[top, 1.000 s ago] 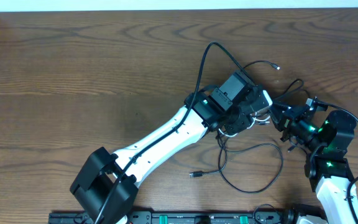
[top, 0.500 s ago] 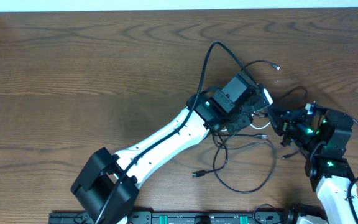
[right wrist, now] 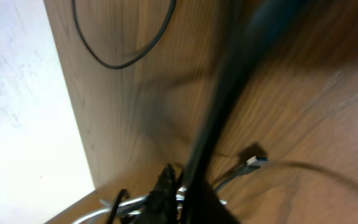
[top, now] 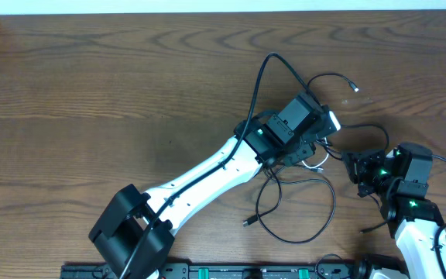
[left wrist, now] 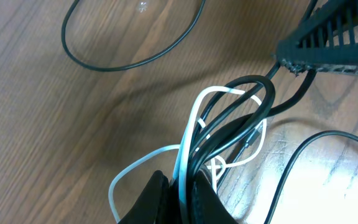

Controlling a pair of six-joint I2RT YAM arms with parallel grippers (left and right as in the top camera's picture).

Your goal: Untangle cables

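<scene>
The left arm reaches from the near edge of the table far and to the right. Its left gripper is down over the cables, which lie tangled right of the table's middle.

In the left wrist view the left gripper is clenched on that tangle. The white cable and several black cables come up out of the narrow slit between its fingers. The white cable bends over at the top and drops back among the black ones, and another white bow sticks out left of the fingers. Black cables run on from the bundle to the tip of the right gripper, close by at the upper right of that view.

From above, the right gripper sits just right of the tangle, pointing left toward it. The right wrist view is blurred. There the right gripper is clamped tight, with a black cable rising from between its fingers. A small plug lies on the wood just to the right.

On the near side of the tangle a slack loop lies flat, ending in a near plug at its left. Another black cable runs far and right to a far plug with a bright tip.
</scene>
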